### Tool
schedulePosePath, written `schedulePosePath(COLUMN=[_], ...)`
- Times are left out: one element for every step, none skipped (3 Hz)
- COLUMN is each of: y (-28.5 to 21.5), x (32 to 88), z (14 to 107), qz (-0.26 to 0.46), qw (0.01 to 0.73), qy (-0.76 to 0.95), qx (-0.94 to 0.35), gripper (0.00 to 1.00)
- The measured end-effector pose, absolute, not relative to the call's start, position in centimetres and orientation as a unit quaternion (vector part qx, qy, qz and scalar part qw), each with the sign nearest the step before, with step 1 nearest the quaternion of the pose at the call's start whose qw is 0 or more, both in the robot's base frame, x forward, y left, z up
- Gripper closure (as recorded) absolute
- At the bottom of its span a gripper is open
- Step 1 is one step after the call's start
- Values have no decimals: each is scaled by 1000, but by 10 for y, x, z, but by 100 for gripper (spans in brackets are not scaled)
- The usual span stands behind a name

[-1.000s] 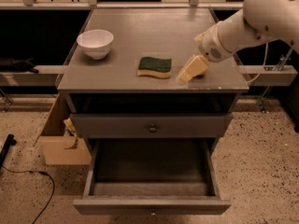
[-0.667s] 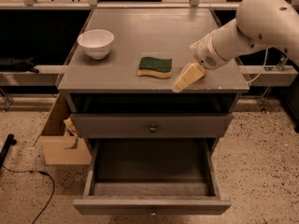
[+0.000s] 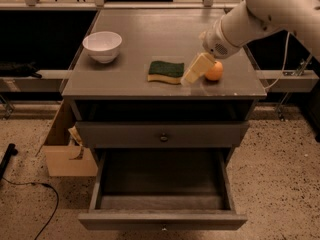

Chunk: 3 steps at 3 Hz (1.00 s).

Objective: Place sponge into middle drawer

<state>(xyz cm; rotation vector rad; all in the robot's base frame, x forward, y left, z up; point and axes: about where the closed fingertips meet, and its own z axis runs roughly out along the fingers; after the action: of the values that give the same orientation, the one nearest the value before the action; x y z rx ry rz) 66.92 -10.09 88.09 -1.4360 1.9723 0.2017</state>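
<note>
The sponge [image 3: 166, 71] lies flat on the grey cabinet top [image 3: 150, 29], green face up with its yellow foam showing at the front edge. My gripper [image 3: 192, 73] comes down from the upper right on the white arm [image 3: 260, 14], and its cream tip sits just right of the sponge, at or near its right edge. The middle drawer [image 3: 161, 218] is pulled far out below, and its deep grey box shows nothing inside.
A white bowl [image 3: 102, 45] stands at the top's left side. An orange fruit [image 3: 214, 71] rests right behind the gripper. A shut drawer front with a knob [image 3: 163, 137] lies above the pulled-out one. A cardboard box [image 3: 67, 154] and a black cable [image 3: 35, 194] are on the floor at left.
The gripper has moved left along the cabinet top toward the sponge, uncovering the orange fruit that it hid before. The sponge and the bowl have not moved.
</note>
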Motion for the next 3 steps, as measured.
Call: schedulePosePath(y=[-96,-96,-85], x=[694,694,706], z=[885,885,870], qz=[74,74,86], qw=[337,337,331], qy=[757,757,755], qx=[-555,-555,-560], gripper=[0,0,0])
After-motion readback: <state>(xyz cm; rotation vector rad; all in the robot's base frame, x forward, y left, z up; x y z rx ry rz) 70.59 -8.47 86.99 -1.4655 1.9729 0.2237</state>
